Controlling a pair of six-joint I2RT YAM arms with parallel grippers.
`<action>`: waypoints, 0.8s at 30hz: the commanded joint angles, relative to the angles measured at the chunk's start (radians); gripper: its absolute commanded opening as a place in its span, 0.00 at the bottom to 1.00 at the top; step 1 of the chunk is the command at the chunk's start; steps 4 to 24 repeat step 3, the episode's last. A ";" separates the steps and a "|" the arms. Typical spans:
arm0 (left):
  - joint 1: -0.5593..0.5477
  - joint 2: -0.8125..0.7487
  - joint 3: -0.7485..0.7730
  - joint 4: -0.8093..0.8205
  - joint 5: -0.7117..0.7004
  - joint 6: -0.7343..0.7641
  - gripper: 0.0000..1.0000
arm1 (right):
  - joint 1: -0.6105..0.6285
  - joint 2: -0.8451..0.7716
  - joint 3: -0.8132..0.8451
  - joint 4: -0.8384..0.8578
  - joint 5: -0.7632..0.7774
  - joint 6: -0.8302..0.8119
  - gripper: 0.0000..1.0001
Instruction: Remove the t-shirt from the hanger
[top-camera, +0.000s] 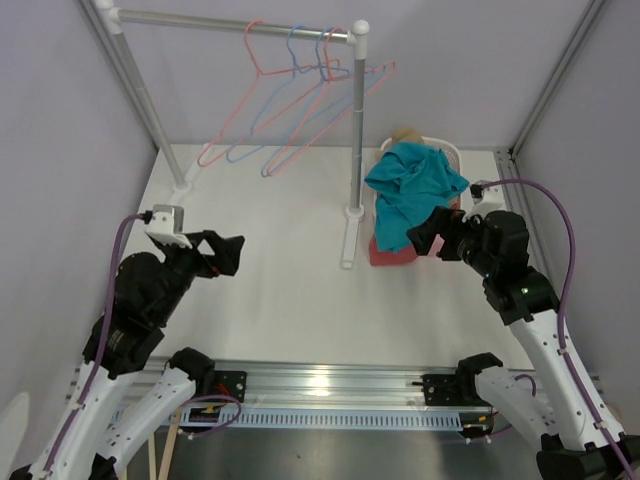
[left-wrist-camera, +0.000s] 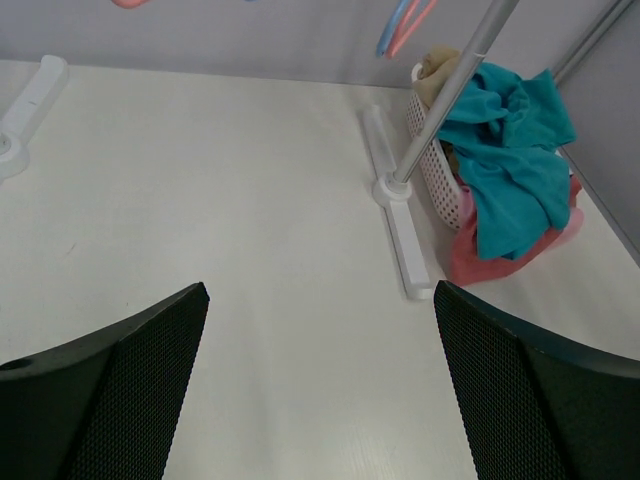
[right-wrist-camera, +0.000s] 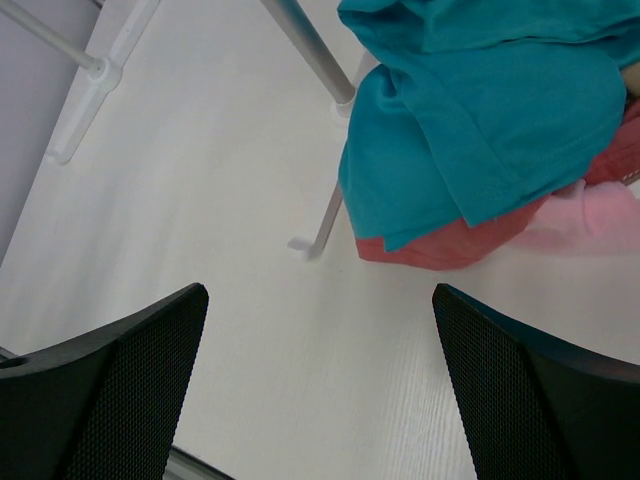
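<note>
Table (top-camera: 280, 290), white, takes up most of the top view. Rack (top-camera: 357, 120) stands at its far side; the rail's left end and the left post are in view. Left arm (top-camera: 140, 300) and right arm (top-camera: 520, 290) are cut off at the bottom. T-shirt (top-camera: 415, 190), teal, is off the hangers and heaped over the basket (left-wrist-camera: 437, 170) at far right, just beside the rack's right post. It is crumpled, so neck and sleeves cannot be made out. Its long axis runs far to near, spilling over the basket's near rim down toward the table, and a stitched hem edge shows in the right wrist view. It covers most of the basket. A red garment (top-camera: 385, 252) shows under it at table level, mostly hidden. A tan item (top-camera: 405, 135) at the basket's far end is too unclear to name. Hangers (top-camera: 290, 100), pink and blue wire, hang tilted on the rail. Left gripper (top-camera: 228, 253) is spread wide over bare table, gripping nothing. Right gripper (top-camera: 425, 235), also spread wide and empty, is near the shirt's lower edge. They do not touch.
</note>
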 joint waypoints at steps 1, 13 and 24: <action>-0.005 -0.001 -0.004 0.012 -0.004 -0.024 1.00 | 0.004 -0.007 0.000 0.011 -0.002 -0.003 0.99; -0.005 -0.005 -0.004 0.015 0.000 -0.024 0.99 | 0.004 -0.012 -0.001 0.014 -0.004 -0.005 0.99; -0.005 -0.005 -0.004 0.015 0.000 -0.024 0.99 | 0.004 -0.012 -0.001 0.014 -0.004 -0.005 0.99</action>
